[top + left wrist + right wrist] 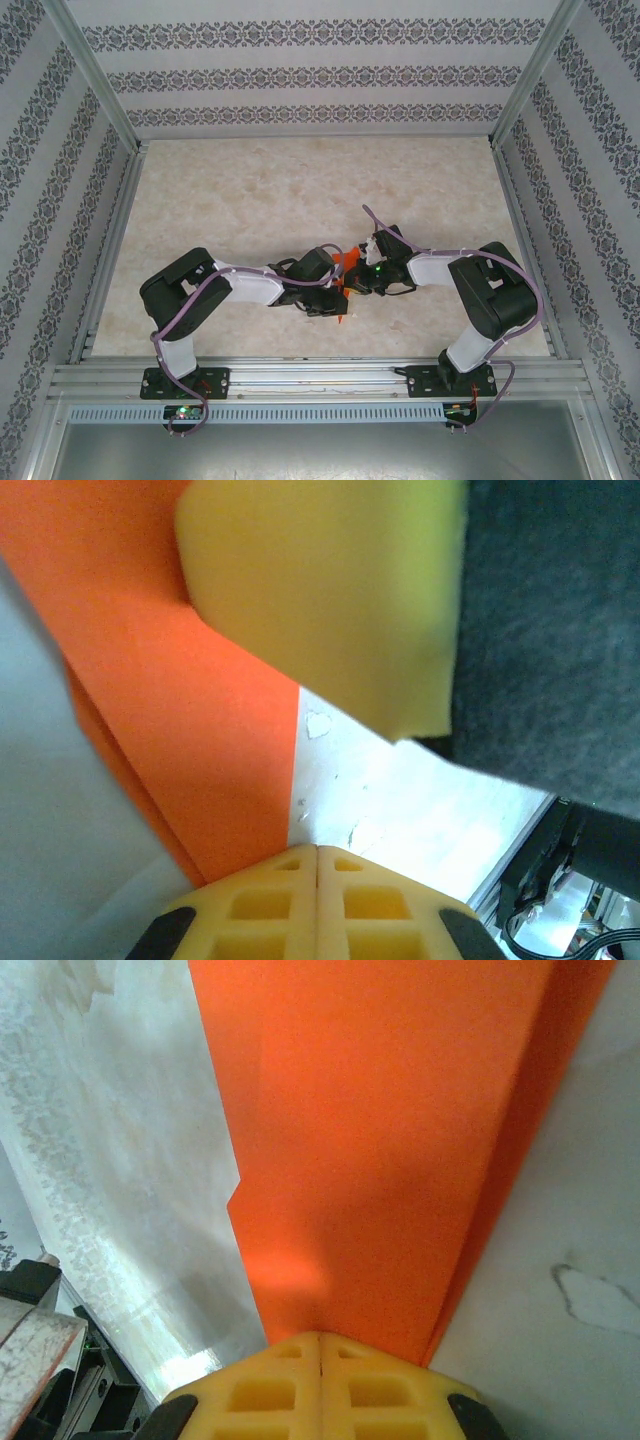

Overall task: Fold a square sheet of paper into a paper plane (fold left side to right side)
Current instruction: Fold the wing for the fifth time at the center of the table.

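Note:
The square sheet of paper [347,263] is bright orange-red and folded into a narrower creased shape, lying on the table between my two arms. My left gripper [336,294] is shut, fingertips together and resting at the paper's edge [180,710]; nothing orange shows between its fingers [270,880]. My right gripper [358,282] is shut too, its tips [321,1338] set down on the flat paper [380,1140], which spreads away from them with a second layer showing along its right side. In the left wrist view a yellow finger [330,600] of the right gripper looms just above the paper.
The pale marbled table [250,200] is walled on three sides by patterned panels [300,75]. An aluminium rail [320,378] carrying both arm bases runs along the near edge. Both arms bend inward and meet at the table's near centre.

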### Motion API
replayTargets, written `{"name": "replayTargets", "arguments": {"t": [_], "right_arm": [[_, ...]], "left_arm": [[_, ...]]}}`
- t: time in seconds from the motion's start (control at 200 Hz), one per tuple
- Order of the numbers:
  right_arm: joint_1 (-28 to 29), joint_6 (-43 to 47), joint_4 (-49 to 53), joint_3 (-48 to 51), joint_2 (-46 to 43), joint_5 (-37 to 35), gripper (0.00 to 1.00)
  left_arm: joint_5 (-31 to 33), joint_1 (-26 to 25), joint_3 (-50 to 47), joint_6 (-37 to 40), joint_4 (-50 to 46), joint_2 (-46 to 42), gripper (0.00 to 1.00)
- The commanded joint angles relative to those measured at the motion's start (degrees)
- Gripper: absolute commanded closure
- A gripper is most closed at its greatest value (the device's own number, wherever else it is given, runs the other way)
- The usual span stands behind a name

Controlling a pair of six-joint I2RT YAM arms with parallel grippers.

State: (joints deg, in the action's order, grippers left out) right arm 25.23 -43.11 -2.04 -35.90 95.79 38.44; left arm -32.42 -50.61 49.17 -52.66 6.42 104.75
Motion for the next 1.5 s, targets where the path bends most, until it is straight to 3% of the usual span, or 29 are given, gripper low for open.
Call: {"name": "replayTargets", "arguments": {"t": [0.0, 1.124, 1.494], "right_arm": [[-0.3, 1.4, 8.3, 3.1, 5.3, -11.2, 1.0], [-0.3, 1.5, 8.4, 2.6, 5.6, -10.7, 1.0], [0.5, 0.5, 7.8, 2.2, 3.9, -9.1, 1.0]], "left_arm": [[-2.4, -2.3, -2.6, 1.4, -8.2, -0.4, 1.0], [-0.8, -4.2, -5.1, 1.0, -9.7, -3.5, 1.0], [4.0, -3.1, -5.6, 1.4, -12.5, -14.3, 1.0]]}}
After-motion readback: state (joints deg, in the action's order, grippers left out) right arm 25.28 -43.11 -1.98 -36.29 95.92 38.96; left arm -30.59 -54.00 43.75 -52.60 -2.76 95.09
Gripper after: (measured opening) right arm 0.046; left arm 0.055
